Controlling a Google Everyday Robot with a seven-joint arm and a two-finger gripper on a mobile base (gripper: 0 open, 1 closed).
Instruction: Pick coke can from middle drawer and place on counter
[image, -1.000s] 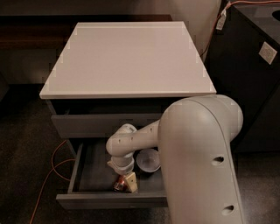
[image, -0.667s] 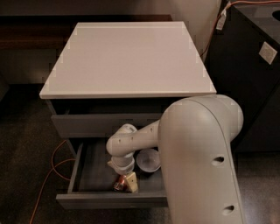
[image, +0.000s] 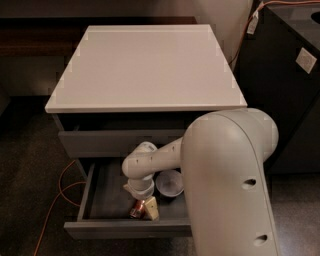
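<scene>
No telling if the pale two-finger gripper (image: 145, 209), down in the open dark grey middle drawer (image: 115, 229) at the small dark-red coke can (image: 136, 209), is clamped yet, so better make sure it is, then lift straight up, clear of the white round bowl (image: 170, 184).

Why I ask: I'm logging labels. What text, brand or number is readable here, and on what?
No text can be read.
The coke can, by the gripper low in the open middle drawer: lettering too blurred.
The white label on the dark cabinet at right: too blurred.
</scene>
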